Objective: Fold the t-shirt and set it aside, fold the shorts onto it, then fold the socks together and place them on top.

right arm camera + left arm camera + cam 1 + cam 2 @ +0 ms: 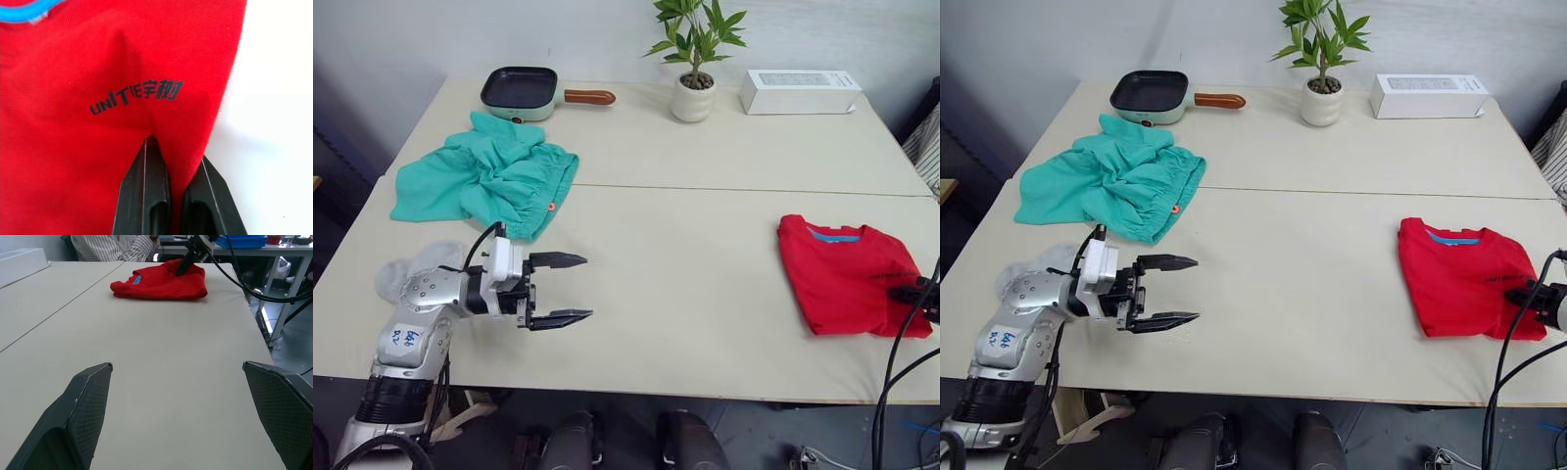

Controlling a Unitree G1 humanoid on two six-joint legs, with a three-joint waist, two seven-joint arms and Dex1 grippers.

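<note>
- Far left, the 2 light grey ankle socks [411, 264] lie half hidden behind the left arm, beside the crumpled teal-green elastic-waist shorts [489, 176].
- Left gripper [558, 290] hovers over bare table [685, 274], fingers wide apart, empty.
- Far right, the folded bright red soft-fabric t-shirt [847, 274]: light and floppy, likely best taken at a folded edge.
- Right gripper [171, 161] pinches its edge, fingers together on the cloth.

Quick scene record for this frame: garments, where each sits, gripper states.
t-shirt: folded, table's right side
right gripper: shut on t-shirt edge
shorts: crumpled, far left of table
socks: near left edge, partly behind left arm
left gripper: open, empty, over bare table
background: pan, potted plant, white box
</note>
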